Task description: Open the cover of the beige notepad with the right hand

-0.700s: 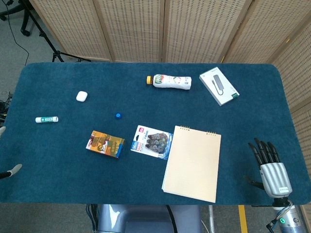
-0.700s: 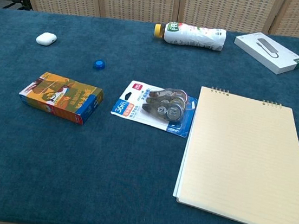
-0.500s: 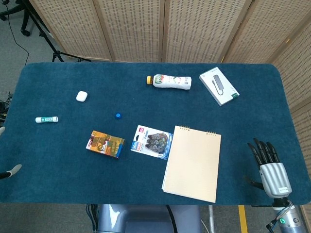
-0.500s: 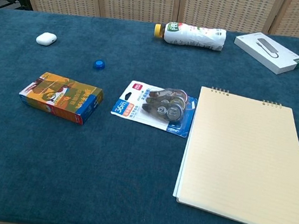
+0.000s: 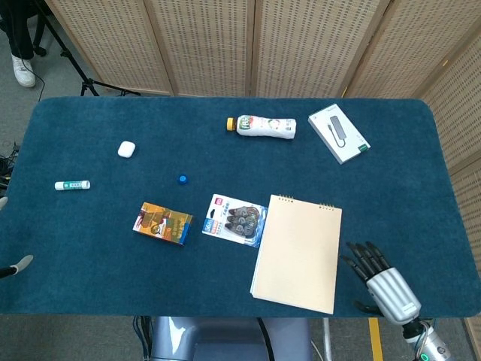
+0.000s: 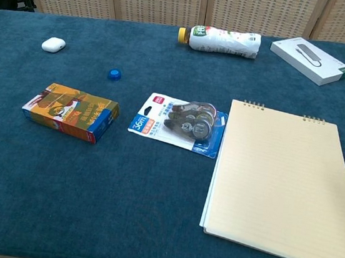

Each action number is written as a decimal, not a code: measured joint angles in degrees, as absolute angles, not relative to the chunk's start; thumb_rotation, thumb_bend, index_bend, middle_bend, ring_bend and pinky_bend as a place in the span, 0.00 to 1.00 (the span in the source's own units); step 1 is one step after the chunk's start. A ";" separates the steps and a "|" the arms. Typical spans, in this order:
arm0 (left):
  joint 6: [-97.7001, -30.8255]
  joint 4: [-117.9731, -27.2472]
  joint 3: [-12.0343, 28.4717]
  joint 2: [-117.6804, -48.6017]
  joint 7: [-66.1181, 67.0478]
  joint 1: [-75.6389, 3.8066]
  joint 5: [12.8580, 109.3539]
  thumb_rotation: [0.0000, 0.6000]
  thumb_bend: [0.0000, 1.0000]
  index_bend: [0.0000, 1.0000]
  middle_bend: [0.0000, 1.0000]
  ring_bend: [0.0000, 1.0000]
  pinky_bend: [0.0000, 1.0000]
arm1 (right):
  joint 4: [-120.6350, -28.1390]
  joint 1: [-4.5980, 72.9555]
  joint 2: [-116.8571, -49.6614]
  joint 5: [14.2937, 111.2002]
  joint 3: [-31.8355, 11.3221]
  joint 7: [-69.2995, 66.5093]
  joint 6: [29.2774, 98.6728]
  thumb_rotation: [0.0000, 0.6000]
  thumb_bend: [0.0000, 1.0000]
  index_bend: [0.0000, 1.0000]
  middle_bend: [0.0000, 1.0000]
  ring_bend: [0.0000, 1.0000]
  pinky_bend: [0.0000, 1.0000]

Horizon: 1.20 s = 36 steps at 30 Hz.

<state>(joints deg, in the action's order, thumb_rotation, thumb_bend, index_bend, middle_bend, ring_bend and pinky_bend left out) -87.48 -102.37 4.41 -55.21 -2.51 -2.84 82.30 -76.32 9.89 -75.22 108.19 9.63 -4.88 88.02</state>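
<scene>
The beige notepad lies flat and closed near the table's front edge, its wire binding along the far side. The chest view shows it at the right, its left edge beside a correction-tape pack. My right hand hovers just right of the notepad's near right corner. Its fingers are spread, point up and left, hold nothing and do not touch the pad. Of my left hand only two fingertips show at the far left edge of the head view, set wide apart. Neither hand appears in the chest view.
Left of the pad lie a correction-tape pack and an orange-blue box. Further back are a blue cap, a white earbud case, a glue stick, a lying bottle and a white box.
My right hand has moved left and nearer the front edge, closing on the notepad's near right corner. Everything on the table has stayed put.
</scene>
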 measured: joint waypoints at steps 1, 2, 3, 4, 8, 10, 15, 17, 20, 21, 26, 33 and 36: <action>-87.50 -102.38 4.37 -55.21 -2.52 -2.82 82.36 1.00 0.00 0.00 0.00 0.00 0.00 | -75.48 9.94 -75.93 108.68 9.99 -4.46 87.72 1.00 0.07 0.15 0.00 0.00 0.00; -87.52 -102.38 4.34 -55.21 -2.52 -2.79 82.44 1.00 0.00 0.00 0.00 0.00 0.00 | -74.53 9.96 -76.77 109.19 10.36 -3.78 87.42 1.00 0.12 0.16 0.00 0.00 0.00; -87.54 -102.37 4.28 -55.22 -2.55 -2.76 82.55 1.00 0.00 0.00 0.00 0.00 0.00 | -74.00 9.94 -77.29 109.49 10.56 -3.31 87.31 1.00 0.17 0.18 0.00 0.00 0.00; -87.55 -102.35 4.24 -55.22 -2.57 -2.74 82.60 1.00 0.00 0.00 0.00 0.00 0.00 | -73.62 9.89 -77.72 109.73 10.71 -2.93 87.28 1.00 0.18 0.20 0.00 0.00 0.00; -87.48 -102.21 4.11 -55.26 -2.63 -2.71 82.83 1.00 0.00 0.00 0.00 0.00 0.00 | -72.33 9.50 -79.08 110.28 10.94 -2.07 87.70 1.00 0.21 0.31 0.00 0.00 0.00; -87.44 -102.19 4.12 -55.29 -2.59 -2.73 82.84 1.00 0.00 0.00 0.00 0.00 0.00 | -71.93 9.40 -79.46 110.41 11.03 -1.96 87.78 1.00 0.20 0.35 0.00 0.00 0.00; -87.15 -102.26 4.15 -55.39 -2.19 -2.86 82.69 1.00 0.00 0.00 0.00 0.00 0.00 | -71.20 9.30 -80.12 110.60 11.36 -1.60 87.54 1.00 0.19 0.35 0.00 0.00 0.00; -87.06 -102.29 4.16 -55.47 -1.96 -2.91 82.63 1.00 0.00 0.00 0.00 0.00 0.00 | -70.98 9.27 -80.35 110.66 11.46 -1.39 87.44 1.00 0.18 0.35 0.00 0.00 0.00; -86.92 -102.34 4.16 -55.55 -1.74 -2.98 82.57 1.00 0.00 0.00 0.00 0.00 0.00 | -70.51 9.23 -80.88 110.75 11.52 -0.87 87.32 1.00 0.18 0.35 0.00 0.00 0.00; -86.88 -102.35 4.15 -55.58 -1.65 -2.99 82.55 1.00 0.00 0.00 0.00 0.00 0.00 | -70.33 9.21 -81.06 110.76 11.51 -0.68 87.31 1.00 0.19 0.35 0.00 0.00 0.00; -86.96 -102.42 4.14 -55.65 -1.46 -2.96 82.57 1.00 0.00 0.00 0.00 0.00 0.00 | -68.60 9.06 -82.41 111.13 11.58 0.82 87.19 1.00 0.19 0.35 0.00 0.00 0.00; -86.99 -102.41 4.15 -55.73 -1.34 -2.94 82.56 1.00 0.00 0.00 0.00 0.00 0.00 | -66.38 8.74 -84.10 112.08 12.29 2.12 87.23 1.00 0.19 0.35 0.00 0.00 0.00; -86.88 -102.39 4.15 -55.76 -1.26 -2.99 82.53 1.00 0.00 0.00 0.00 0.00 0.00 | -65.72 8.71 -84.63 112.39 12.44 2.60 87.36 1.00 0.19 0.35 0.00 0.00 0.00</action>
<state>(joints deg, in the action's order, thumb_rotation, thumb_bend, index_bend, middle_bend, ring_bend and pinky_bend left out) -86.88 -102.39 4.15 -55.76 -1.26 -2.99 82.53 -65.72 8.71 -84.63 112.39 12.44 2.60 87.36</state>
